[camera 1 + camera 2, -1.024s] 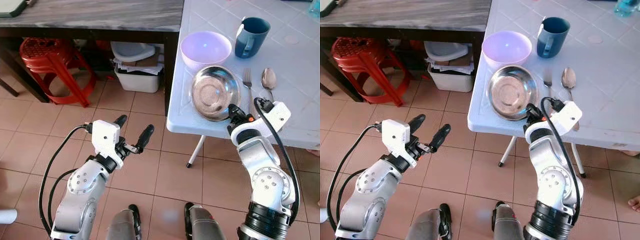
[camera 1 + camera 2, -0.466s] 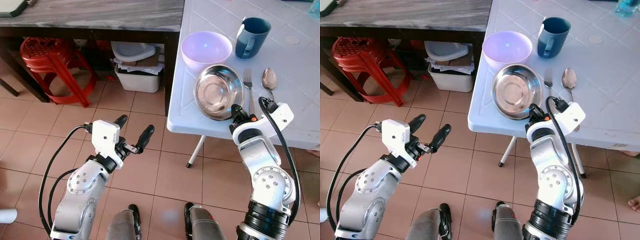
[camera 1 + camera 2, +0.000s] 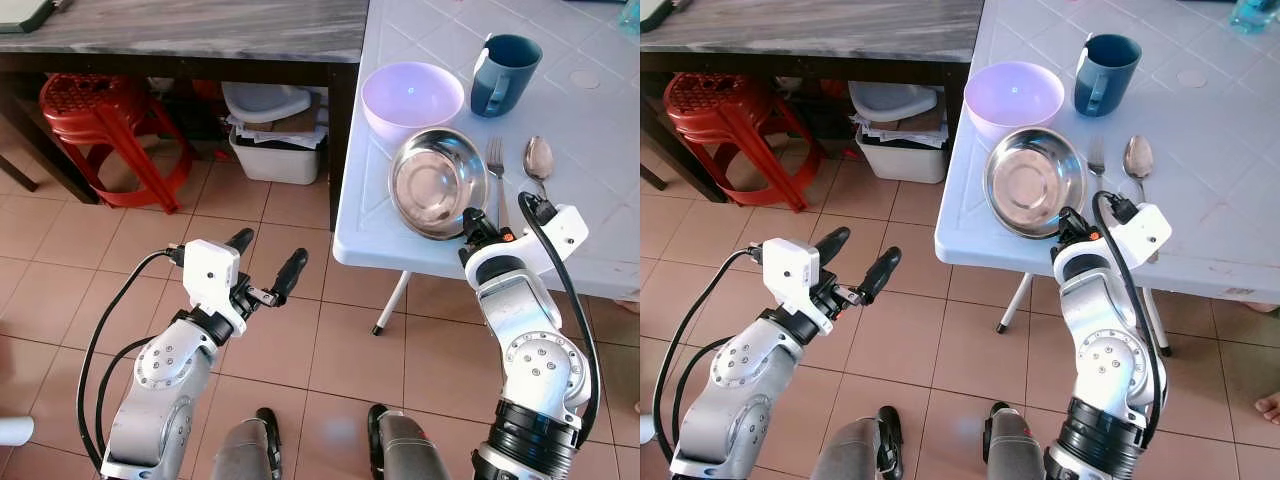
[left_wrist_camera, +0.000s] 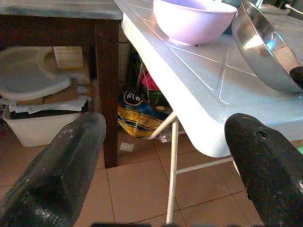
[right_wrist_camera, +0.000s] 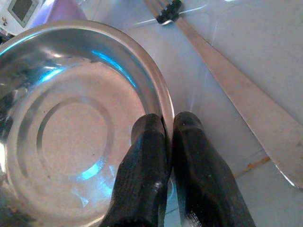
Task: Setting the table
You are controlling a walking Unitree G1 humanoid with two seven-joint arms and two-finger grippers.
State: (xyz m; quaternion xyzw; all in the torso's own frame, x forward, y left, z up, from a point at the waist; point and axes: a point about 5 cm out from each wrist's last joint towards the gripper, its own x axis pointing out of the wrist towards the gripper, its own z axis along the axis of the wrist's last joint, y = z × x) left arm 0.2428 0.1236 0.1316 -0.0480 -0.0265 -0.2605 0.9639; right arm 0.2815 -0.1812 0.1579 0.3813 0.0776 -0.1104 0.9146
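A steel bowl rests tilted on the near left part of the white table. My right gripper is shut on the bowl's near rim, with one finger inside the bowl and one outside. Behind it stand a lilac bowl and a blue mug. A fork and a spoon lie just right of the steel bowl. My left gripper is open over the floor, left of the table, holding nothing.
A dark wooden table stands to the left, with a red stool and a white bin of papers under it. The white table's thin legs stand on the tiled floor.
My right gripper has shifted the steel bowl slightly to the right and farther onto the table. The left arm has not moved.
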